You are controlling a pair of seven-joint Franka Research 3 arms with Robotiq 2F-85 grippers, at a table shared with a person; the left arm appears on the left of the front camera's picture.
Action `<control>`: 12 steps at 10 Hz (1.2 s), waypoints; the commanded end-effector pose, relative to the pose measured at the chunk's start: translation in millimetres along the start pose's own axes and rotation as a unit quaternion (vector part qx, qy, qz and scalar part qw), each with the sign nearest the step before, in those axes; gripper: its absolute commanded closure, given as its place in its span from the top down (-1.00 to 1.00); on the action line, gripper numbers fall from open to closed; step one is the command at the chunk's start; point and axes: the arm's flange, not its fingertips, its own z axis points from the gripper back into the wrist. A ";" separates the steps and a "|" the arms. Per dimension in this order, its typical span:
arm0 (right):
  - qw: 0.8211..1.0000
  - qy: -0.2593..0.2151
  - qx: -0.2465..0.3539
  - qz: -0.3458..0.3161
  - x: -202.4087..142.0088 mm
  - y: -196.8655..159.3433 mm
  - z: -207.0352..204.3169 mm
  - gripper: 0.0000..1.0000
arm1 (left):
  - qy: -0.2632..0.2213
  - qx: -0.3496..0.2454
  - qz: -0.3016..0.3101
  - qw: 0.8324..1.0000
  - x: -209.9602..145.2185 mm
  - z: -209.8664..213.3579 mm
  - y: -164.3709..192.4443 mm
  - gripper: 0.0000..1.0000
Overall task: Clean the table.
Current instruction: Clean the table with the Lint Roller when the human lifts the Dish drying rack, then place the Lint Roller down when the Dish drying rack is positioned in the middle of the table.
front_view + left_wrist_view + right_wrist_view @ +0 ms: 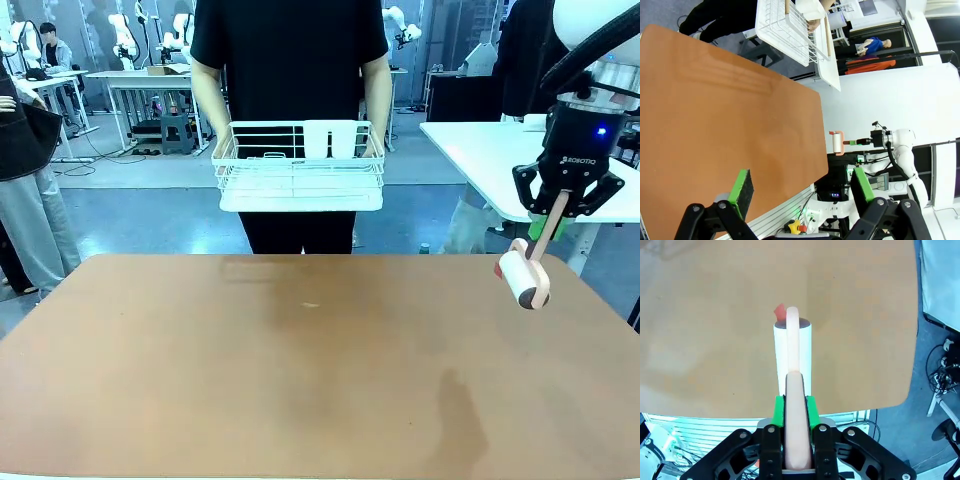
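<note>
Right pincer (553, 215) (795, 405): jaws drawn narrow and clamped on the peach-coloured plastic handle of a lint roller (525, 270) (792, 355) (838, 142) with a white cylindrical roll. The handle runs straight out between the green pads. The roll sits at the far end, ahead of the fingertips and below them in the front view.

The large, rectangular, matte reddish-brown bench (300, 370) (705, 315) (715, 125) with rounded corners lies under this pincer. In the right wrist view its top spreads behind the roller, and its near edge crosses just ahead of the finger bases. Contact between roll and bench top cannot be confirmed.

Left pincer (801, 187): jaws spread wide, with nothing between the green pads. The bench top extends ahead of it. One pad overlaps the bench edge in the left wrist view, and the other stands off the bench.

Beyond the bench, well ahead of both pincers, a person (290, 40) in a black top holds a white wire rack (300, 170) (785, 30) in the air, clear of the bench top.
</note>
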 end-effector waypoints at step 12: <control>1.000 0.002 0.000 0.003 0.1 3.2 2.6 -0.58 | -0.003 -0.006 -0.003 1.000 -0.4 2.7 -1.7 1.00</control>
